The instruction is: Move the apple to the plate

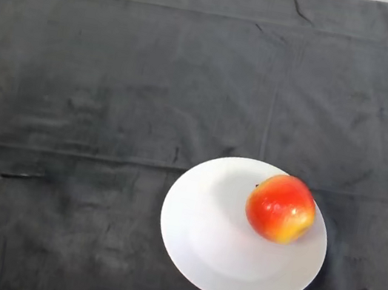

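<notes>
Apple: the red and yellow apple [280, 208] sits on the plate, in its right half, near the right rim but inside it, stem side turned up and to the left.
Why it sits there: the plate's shallow dip gives a round fruit somewhere to settle; it looks at rest, with nothing propping it.
Plate: the white plate [194, 228] lies flat on the cloth, right of centre and toward the near edge of the table; its left and near parts are bare.
Task state: judging by how things lie, the apple is already where the task wants it, so nothing seems left but to keep clear of it.
Risk: the apple is off-centre, so a knock to the plate could roll it toward the right rim.
Hand: no part of the robot shows, so its state cannot be told.
Table: the dark cloth [114, 86] covers it, creased in long lines, with a pale strip along the far edge.
</notes>
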`<state>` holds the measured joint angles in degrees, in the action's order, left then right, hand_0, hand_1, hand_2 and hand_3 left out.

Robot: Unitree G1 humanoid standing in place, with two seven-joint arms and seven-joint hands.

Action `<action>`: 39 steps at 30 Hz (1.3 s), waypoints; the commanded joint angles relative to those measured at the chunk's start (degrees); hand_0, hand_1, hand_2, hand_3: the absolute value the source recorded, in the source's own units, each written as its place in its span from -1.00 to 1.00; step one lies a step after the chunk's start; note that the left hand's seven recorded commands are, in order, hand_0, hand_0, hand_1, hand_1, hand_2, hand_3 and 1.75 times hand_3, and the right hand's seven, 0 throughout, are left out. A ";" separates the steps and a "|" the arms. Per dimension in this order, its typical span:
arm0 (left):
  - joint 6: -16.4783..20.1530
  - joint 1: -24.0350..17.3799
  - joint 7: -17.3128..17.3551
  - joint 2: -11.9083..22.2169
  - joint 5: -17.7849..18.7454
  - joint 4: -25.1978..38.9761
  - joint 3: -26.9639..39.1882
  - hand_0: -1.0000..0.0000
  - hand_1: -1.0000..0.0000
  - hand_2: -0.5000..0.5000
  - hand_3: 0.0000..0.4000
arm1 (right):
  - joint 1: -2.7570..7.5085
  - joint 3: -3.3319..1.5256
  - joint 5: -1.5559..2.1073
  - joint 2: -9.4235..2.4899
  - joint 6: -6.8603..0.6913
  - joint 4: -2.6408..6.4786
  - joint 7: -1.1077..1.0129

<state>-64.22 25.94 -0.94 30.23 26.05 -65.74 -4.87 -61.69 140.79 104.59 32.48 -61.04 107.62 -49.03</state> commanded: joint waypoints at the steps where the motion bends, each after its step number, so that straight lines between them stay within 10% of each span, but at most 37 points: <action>1: 1.04 -0.51 0.93 2.12 2.50 -2.62 2.96 1.00 1.00 0.00 -1.00 | -0.37 0.37 0.00 1.22 -0.50 -0.41 -0.02; 39: 10.39 0.81 8.64 4.31 20.60 -7.90 26.93 1.00 1.00 0.00 -1.00 | -0.37 0.36 0.00 1.22 -0.60 -0.36 -0.10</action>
<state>-54.30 25.91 7.66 30.42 46.01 -71.02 21.55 -61.69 140.79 104.59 32.48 -61.04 107.61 -49.03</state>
